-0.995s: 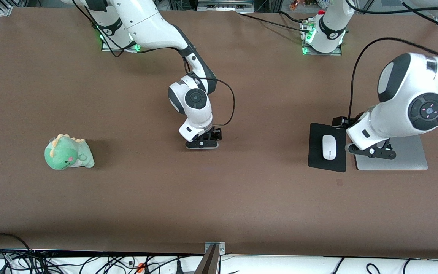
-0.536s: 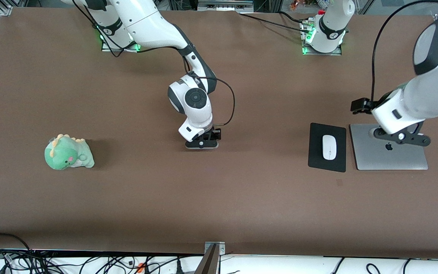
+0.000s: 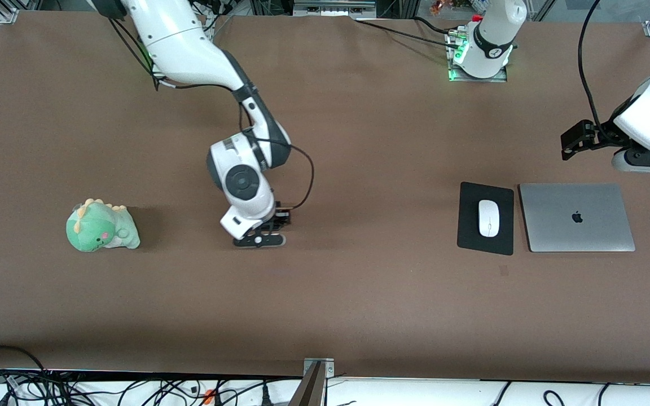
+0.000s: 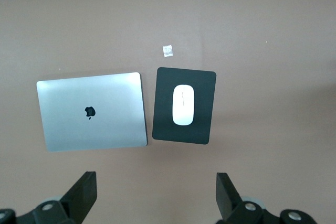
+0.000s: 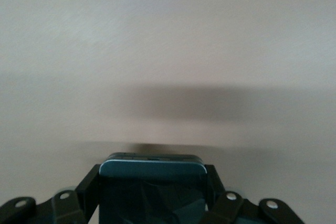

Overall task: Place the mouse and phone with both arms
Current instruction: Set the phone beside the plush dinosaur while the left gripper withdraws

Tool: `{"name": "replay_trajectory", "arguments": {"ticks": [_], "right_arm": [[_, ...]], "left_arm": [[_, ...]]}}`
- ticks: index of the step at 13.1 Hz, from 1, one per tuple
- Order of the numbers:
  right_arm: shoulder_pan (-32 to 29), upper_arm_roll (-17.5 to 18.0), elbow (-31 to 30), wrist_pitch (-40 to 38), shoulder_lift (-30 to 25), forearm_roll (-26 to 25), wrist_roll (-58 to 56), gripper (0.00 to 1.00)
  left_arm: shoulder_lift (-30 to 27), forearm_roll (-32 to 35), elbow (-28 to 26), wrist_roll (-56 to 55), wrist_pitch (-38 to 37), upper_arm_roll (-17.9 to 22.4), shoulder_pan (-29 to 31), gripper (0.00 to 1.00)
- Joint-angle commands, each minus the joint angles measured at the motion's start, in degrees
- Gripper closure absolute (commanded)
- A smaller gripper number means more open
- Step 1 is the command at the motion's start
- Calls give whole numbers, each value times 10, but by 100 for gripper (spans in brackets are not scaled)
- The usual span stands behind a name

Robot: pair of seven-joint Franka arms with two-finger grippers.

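The white mouse (image 3: 488, 218) lies on a black mouse pad (image 3: 471, 234); both also show in the left wrist view, the mouse (image 4: 183, 105) on the pad (image 4: 205, 127). My left gripper (image 3: 648, 159) is open and empty, up over the bare table beside the laptop's edge that faces the arm bases; its fingers (image 4: 84, 190) stand wide apart. My right gripper (image 3: 259, 239) is low over the table's middle, shut on the black phone (image 5: 152, 192), which is clamped between both fingers. In the front view the phone is hidden under the gripper.
A closed silver laptop (image 3: 576, 217) lies beside the mouse pad toward the left arm's end, also in the left wrist view (image 4: 92, 111). A green plush dinosaur (image 3: 101, 225) sits toward the right arm's end. A small pale mark (image 4: 168, 51) is on the table near the pad.
My right gripper has carried the phone toward the plush dinosaur and nearer the front camera. My left gripper has lifted away from over the laptop toward the arm bases.
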Motion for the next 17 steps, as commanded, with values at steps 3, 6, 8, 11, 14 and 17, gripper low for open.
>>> {"name": "replay_trajectory", "arguments": {"ticks": [3,6,8,11,14,17], "right_arm": [[-85,-5,-123,19,-106,11,-98,99],[-86,-32,-261,171,-151,12,-148,99],[-90,-46,-313,257,-150,12,-185,99],[-114,-46,-334,305,-140,13,-219,99],[-124,-45,-340,337,-131,14,-220,98],[-126,-41,-339,341,-125,14,-221,1]], "left_arm": [[-64,-1,-87,0,31,-23,3,0],[-63,-1,-103,-18,55,-24,7,0],[-50,-4,-103,-20,76,-24,12,0],[-55,-8,-109,-20,110,-18,19,0],[-65,-9,-121,-22,99,-25,19,0],[-61,-8,-113,-27,95,-25,18,0]]}}
